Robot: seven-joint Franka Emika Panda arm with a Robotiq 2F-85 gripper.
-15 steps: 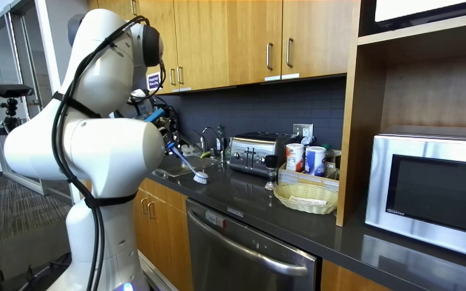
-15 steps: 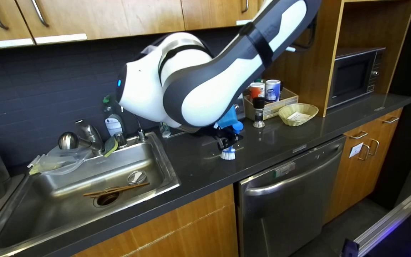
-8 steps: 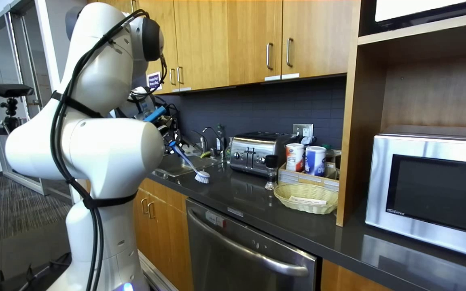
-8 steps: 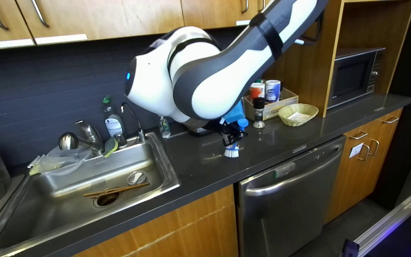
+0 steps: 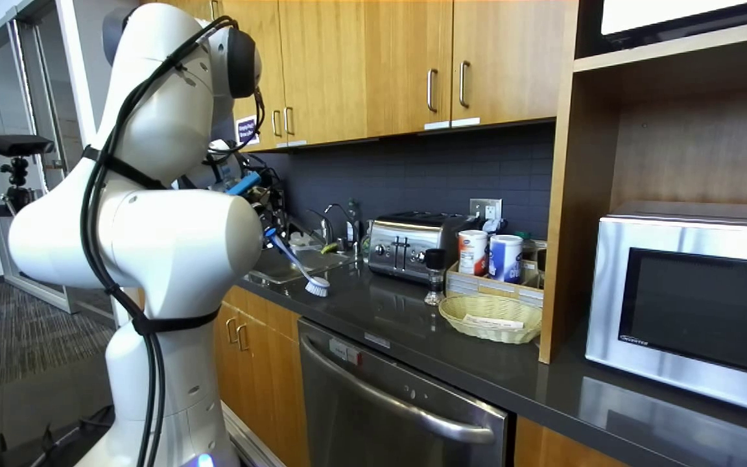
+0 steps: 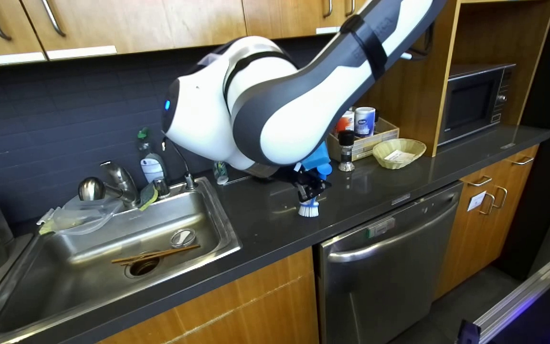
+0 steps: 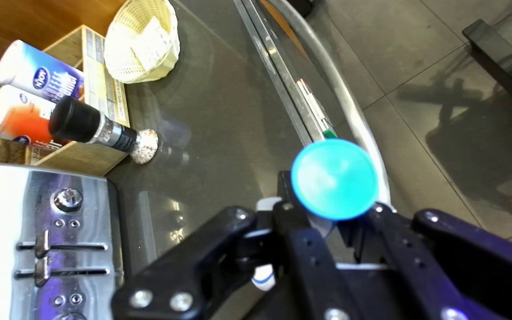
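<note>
A brush with a blue handle and white bristles (image 5: 317,286) hangs from my gripper (image 6: 312,188) with its head down over the dark counter (image 6: 270,220). The bristles also show in an exterior view (image 6: 309,209). They are at or just above the counter; I cannot tell whether they touch. In the wrist view a round light-blue disc (image 7: 335,179), seemingly the handle's end, sits between my gripper's fingers (image 7: 325,226) and hides part of the fingertips. The fingers are closed on the handle with a gap between them. Most of the handle is hidden in the wrist view.
A steel sink (image 6: 227,229) with a faucet (image 6: 122,181) lies to one side. A toaster (image 7: 51,240), a grinder (image 7: 100,126), a wooden box (image 7: 105,89) of canisters and a wicker basket (image 7: 167,58) stand along the counter. A microwave (image 5: 685,298) stands beyond.
The brush and gripper shift slightly away from the sink and up, then slightly back and down. The forearm has risen and moved away from the sink. The brush stays held.
</note>
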